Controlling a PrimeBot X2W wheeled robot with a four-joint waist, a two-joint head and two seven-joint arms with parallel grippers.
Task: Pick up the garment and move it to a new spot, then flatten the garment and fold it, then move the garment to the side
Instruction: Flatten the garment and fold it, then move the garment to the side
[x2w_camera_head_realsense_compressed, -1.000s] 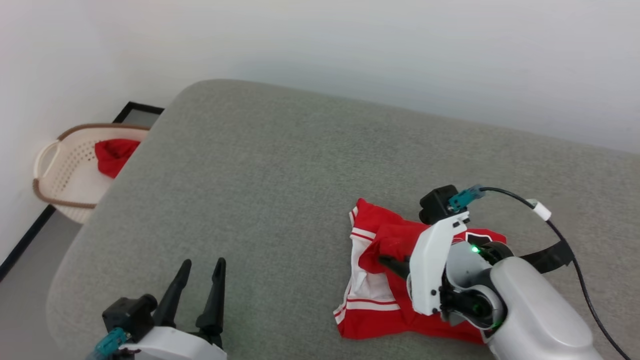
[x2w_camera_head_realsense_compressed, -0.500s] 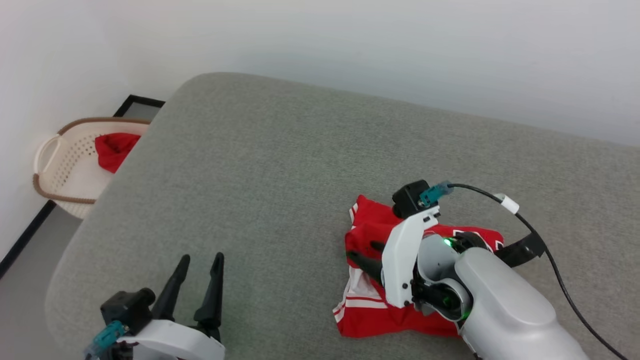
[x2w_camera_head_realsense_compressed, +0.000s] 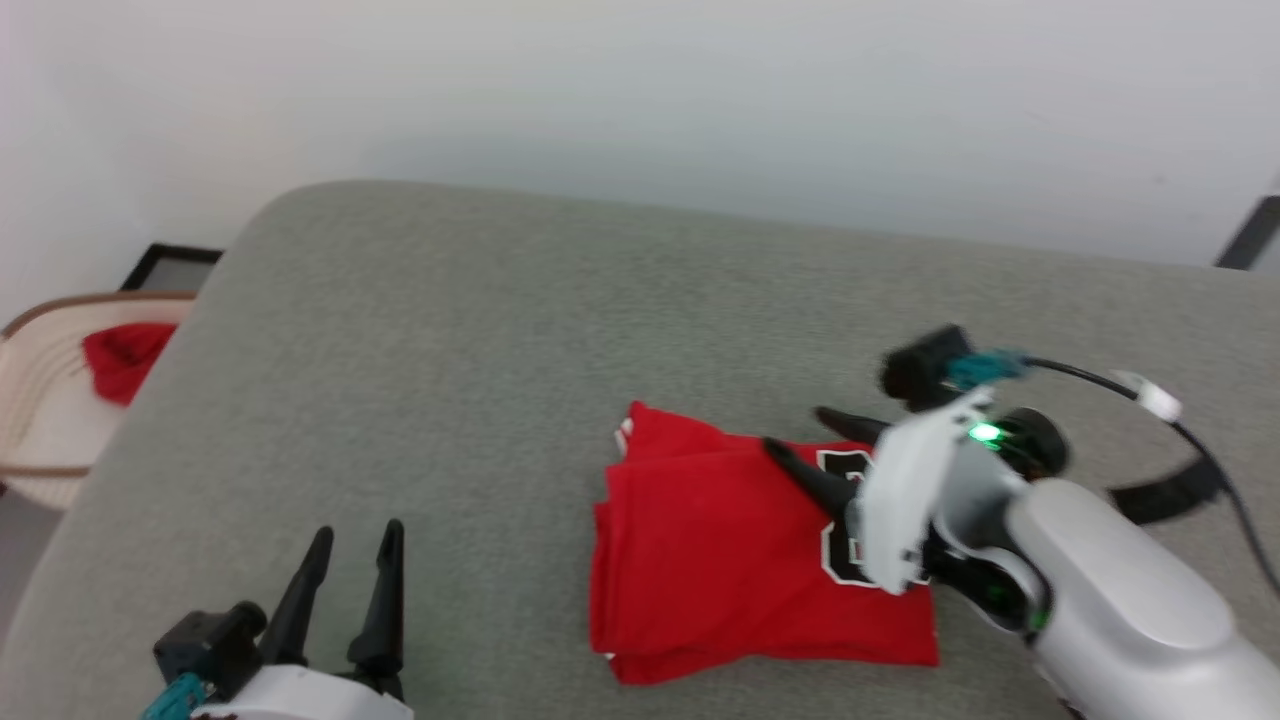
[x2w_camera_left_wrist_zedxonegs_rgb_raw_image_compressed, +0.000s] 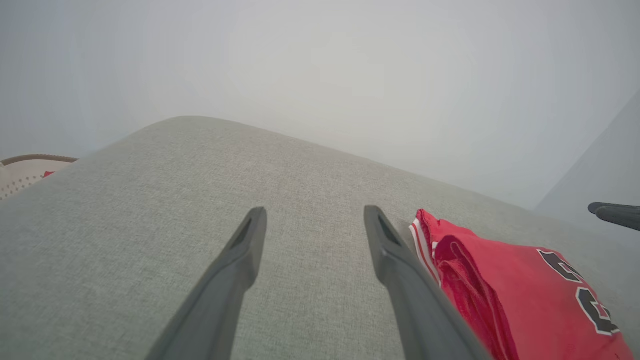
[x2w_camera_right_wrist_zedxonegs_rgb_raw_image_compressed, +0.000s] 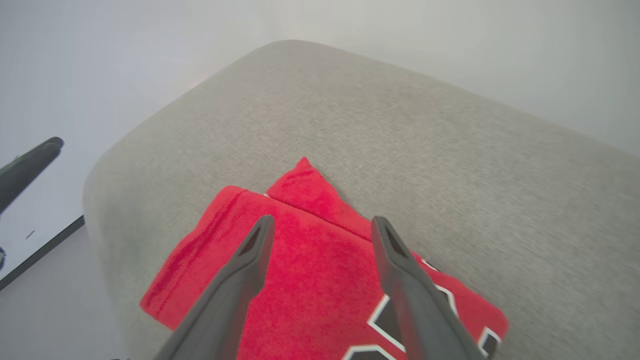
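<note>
Garment (x2w_camera_head_realsense_compressed: 740, 560) folded flat, red packet on grey cushion (x2w_camera_head_realsense_compressed: 480, 330). Right hand (x2w_camera_head_realsense_compressed: 797, 428) spread and empty just over its lettered end; left hand (x2w_camera_head_realsense_compressed: 357, 530) spread, well apart. Folding seemingly done; next, pinch an edge and slide aside without unfolding.

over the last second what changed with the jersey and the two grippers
The right gripper opened and let go of the red jersey, whose fold fell over the white sleeves; it now lies flat and folded. The head camera turned too. The left gripper stayed open and idle, and the jersey stayed on the grey cushion.
</note>
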